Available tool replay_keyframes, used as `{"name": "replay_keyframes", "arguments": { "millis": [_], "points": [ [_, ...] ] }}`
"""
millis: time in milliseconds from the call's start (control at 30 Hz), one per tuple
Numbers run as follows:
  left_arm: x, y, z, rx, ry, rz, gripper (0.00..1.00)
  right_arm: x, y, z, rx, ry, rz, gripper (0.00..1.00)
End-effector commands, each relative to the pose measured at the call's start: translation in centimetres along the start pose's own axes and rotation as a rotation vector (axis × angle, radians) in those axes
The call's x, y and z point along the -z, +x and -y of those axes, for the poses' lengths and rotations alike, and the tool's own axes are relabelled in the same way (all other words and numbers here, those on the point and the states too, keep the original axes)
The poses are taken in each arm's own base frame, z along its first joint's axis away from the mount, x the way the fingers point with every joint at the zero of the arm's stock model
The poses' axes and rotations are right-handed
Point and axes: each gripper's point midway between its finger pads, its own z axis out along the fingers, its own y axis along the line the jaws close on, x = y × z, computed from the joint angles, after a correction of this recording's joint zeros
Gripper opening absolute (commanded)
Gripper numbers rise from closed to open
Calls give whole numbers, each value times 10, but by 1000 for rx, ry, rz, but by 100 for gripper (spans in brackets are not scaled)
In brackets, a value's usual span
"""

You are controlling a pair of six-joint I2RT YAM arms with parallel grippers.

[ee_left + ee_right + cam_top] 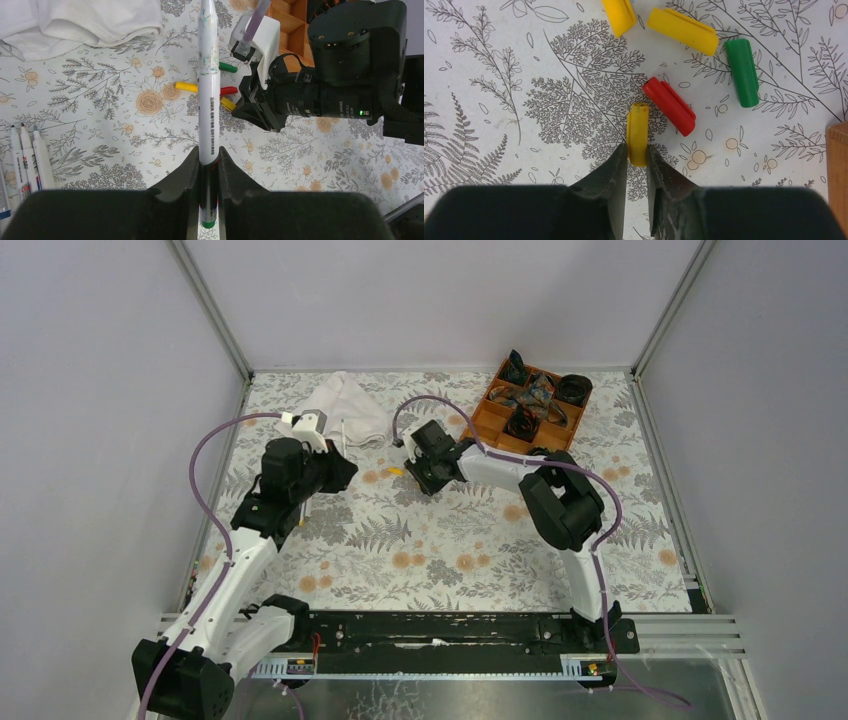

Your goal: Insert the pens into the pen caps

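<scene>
My left gripper (209, 165) is shut on a white pen (209, 90) with a green end; the barrel points away from the wrist toward the pen caps. My right gripper (637, 156) is shut on the near end of a yellow cap (638, 131) that is low over the table. Beside it lie a red cap (669, 106), a green cap (742, 72) and two more yellow caps (682, 31). In the top view the left gripper (340, 472) and right gripper (415, 475) face each other. Several more pens (30, 160) lie at the left.
A white cloth (345, 405) lies at the back, left of centre. An orange compartment tray (497, 420) with black coiled bands stands at the back right; its corner shows in the right wrist view (838, 170). The floral mat (450, 550) covers the table.
</scene>
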Motion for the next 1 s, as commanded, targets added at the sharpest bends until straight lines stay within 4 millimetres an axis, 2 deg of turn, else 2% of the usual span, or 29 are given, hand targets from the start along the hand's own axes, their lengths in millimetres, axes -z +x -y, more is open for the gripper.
{"name": "replay_keyframes", "arguments": {
  "millis": [0, 200, 433, 600, 733, 833, 967],
  "points": [
    [0, -10, 0, -15, 10, 34, 0, 10, 1, -11, 57, 1, -16, 22],
    [0, -11, -1, -12, 10, 35, 0, 32, 14, -34, 81, -47, -25, 15],
    [-1, -10, -3, -8, 5, 33, 0, 70, 43, -58, 35, -97, -28, 13],
    [-2, -8, -2, -5, 12, 26, 0, 89, 83, -55, 2, -34, -85, 14],
    [-4, -7, -2, -3, 18, 16, 0, 97, 106, -58, -28, -38, -103, 14],
    [-5, -6, -1, -2, 21, 9, 0, 104, 110, -59, -41, -38, -87, 15],
    [-3, -8, -2, -9, 16, 20, 0, 102, 118, -56, -57, -21, -91, 16]
  ]
}}
